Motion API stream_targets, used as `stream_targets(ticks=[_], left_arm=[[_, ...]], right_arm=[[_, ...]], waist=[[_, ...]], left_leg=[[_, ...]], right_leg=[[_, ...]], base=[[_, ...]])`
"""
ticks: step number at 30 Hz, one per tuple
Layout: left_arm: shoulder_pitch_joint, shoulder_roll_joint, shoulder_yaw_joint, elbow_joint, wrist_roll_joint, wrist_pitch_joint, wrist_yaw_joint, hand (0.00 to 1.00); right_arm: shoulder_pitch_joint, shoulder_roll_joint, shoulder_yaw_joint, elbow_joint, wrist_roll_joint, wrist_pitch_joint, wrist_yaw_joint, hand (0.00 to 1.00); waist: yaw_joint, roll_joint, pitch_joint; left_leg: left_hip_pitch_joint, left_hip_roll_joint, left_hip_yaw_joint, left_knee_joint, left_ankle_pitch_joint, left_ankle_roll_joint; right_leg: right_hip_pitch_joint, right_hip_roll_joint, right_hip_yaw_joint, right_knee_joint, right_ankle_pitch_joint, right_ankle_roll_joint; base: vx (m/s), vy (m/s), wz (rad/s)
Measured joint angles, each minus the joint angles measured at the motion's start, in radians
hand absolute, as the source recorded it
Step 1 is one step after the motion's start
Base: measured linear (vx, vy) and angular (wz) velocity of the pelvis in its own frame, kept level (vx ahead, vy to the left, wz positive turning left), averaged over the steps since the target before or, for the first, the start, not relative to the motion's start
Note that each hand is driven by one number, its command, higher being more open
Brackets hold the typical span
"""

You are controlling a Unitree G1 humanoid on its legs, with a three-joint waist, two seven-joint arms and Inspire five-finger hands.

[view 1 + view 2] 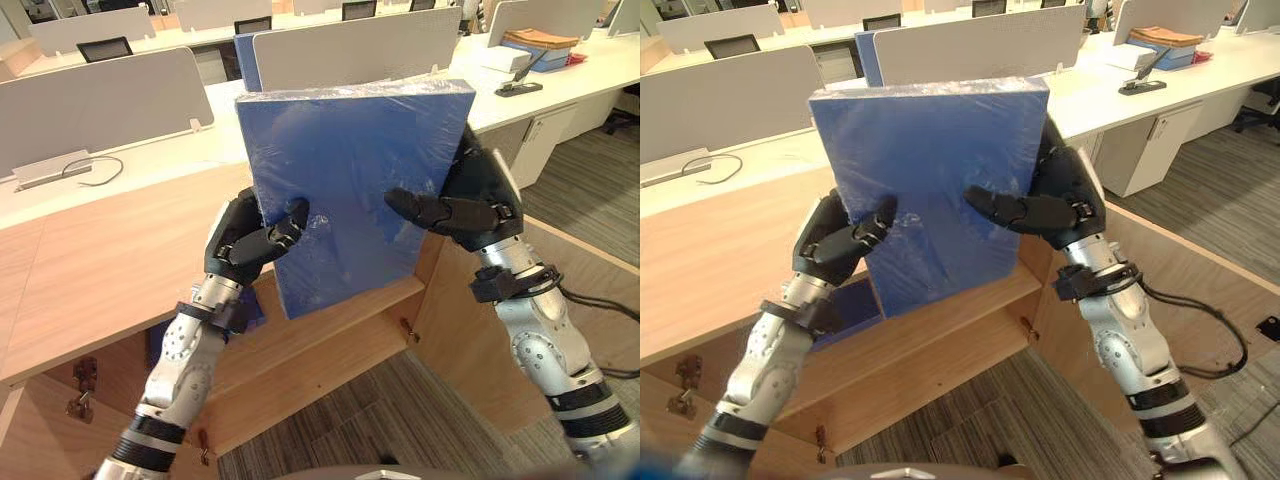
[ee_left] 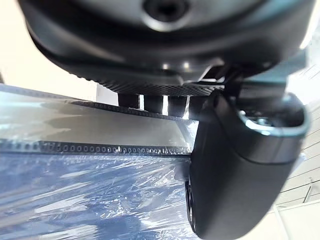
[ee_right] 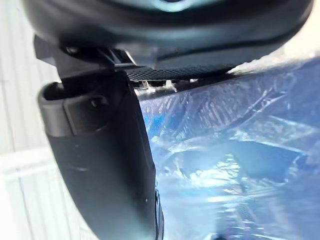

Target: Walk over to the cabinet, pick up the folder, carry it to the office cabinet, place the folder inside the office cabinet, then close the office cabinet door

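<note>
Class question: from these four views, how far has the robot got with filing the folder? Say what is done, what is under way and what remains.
Done: the blue folder is picked up, gripped upright between the left hand and right hand. Under way: it is held in front of the open wooden cabinet, just above its shelf. Left: set it inside, release it, then shut the door, which stands open.

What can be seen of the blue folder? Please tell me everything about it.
The folder is thick, blue and rectangular, wrapped in clear, crinkled plastic film. It is held nearly upright, slightly tilted, above the shelf of the open wooden cabinet. The left hand pinches its left edge and the right hand its right edge, thumbs on the front face.
</note>
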Motion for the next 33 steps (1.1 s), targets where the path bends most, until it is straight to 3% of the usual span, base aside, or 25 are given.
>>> stream_targets(ticks=[5, 10, 11, 19, 22, 25, 30, 33], left_arm=[[-0.02, 0.115, -0.037, 0.022, -0.108, 0.005, -0.067, 0.0], [-0.024, 0.142, -0.074, 0.035, -0.172, 0.005, -0.1, 0.0], [-0.024, 0.147, -0.078, 0.039, -0.184, 0.005, -0.125, 1.0], [0.033, 0.169, -0.133, 0.089, -0.184, 0.041, -0.289, 1.0], [0.052, 0.208, -0.294, 0.148, -0.179, 0.086, -0.347, 1.0], [0.078, 0.251, -0.474, 0.206, -0.123, 0.129, -0.388, 1.0], [0.107, 0.234, -0.58, 0.232, 0.032, 0.136, -0.432, 1.0], [0.108, 0.179, -0.615, 0.297, 0.11, 0.137, -0.413, 1.0]], right_arm=[[-0.024, -0.17, 0.068, 0.001, 0.092, 0.028, 0.072, 0.0], [-0.024, -0.172, 0.064, -0.003, 0.093, 0.019, 0.093, 0.0], [-0.024, -0.175, 0.064, -0.004, 0.091, 0.018, 0.099, 0.0], [-0.024, -0.244, 0.009, -0.054, -0.008, 0.036, 0.182, 0.0], [-0.025, -0.297, 0.03, -0.108, -0.096, 0.067, 0.218, 0.0], [-0.024, -0.409, 0.103, -0.181, -0.149, 0.11, 0.269, 0.0], [-0.009, -0.469, 0.095, -0.276, -0.184, 0.129, 0.333, 0.0], [-0.014, -0.435, 0.012, -0.347, -0.179, 0.093, 0.333, 0.0]], waist=[[0.009, -0.012, -0.007], [0.011, -0.024, -0.025], [0.011, -0.028, -0.028], [0.009, -0.032, -0.032], [0.003, -0.033, -0.032], [-0.003, -0.035, -0.031], [-0.024, -0.036, -0.031], [-0.034, -0.034, -0.03]], left_leg=[[0.012, -0.006, 0.007, -0.023, 0.009, 0.0], [0.013, -0.006, 0.008, -0.026, 0.01, -0.001], [0.013, -0.006, 0.008, -0.029, 0.011, -0.002], [0.007, -0.008, 0.011, -0.035, 0.011, -0.002], [0.009, -0.008, 0.015, -0.04, 0.011, -0.002], [0.017, -0.008, 0.032, -0.049, 0.011, -0.004], [0.027, -0.01, 0.044, -0.058, 0.011, -0.006], [0.029, -0.01, 0.056, -0.058, 0.01, -0.007]], right_leg=[[0.001, 0.0, 0.004, 0.0, 0.001, 0.001], [0.001, -0.001, 0.004, -0.001, 0.001, 0.001], [0.0, -0.001, 0.003, -0.001, 0.001, 0.001], [0.0, -0.003, 0.005, -0.026, 0.012, 0.003], [0.0, -0.002, 0.007, -0.029, 0.013, 0.003], [-0.002, 0.003, 0.021, -0.03, 0.013, 0.003], [-0.002, 0.006, 0.033, -0.03, 0.013, 0.003], [-0.006, 0.009, 0.046, -0.029, 0.013, 0.003]], base=[[0.01, 0.024, -0.02], [0.0, 0.0, 0.0], [0.0, 0.0, 0.0], [0.0, 0.003, 0.0], [0.01, 0.007, -0.02], [0.01, 0.015, -0.13], [-0.01, 0.009, -0.09], [-0.02, -0.001, -0.11]])
